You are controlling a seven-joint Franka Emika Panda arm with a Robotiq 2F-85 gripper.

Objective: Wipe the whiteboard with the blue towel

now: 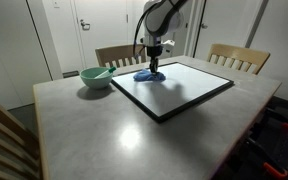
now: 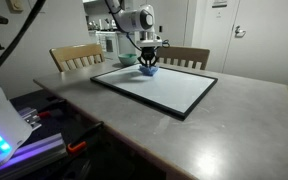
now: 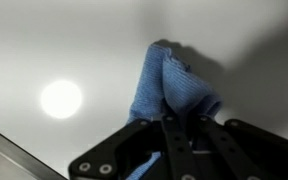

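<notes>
One gripper [image 1: 155, 69], jaws closed on one blue towel [image 1: 146, 76] under it, on one whiteboard [image 1: 184, 92]; one green bowl [image 1: 96, 77] beside; two chairs [image 1: 119, 55] behind; grey table [image 1: 94, 135].

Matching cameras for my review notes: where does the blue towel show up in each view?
In an exterior view: blue towel at the far edge of the whiteboard, under the gripper, right of the bowl.
In an exterior view: upper centre, at the whiteboard's far edge.
Wrist view: centre, pinched by the gripper.
Shared landmark: the whiteboard.
</notes>
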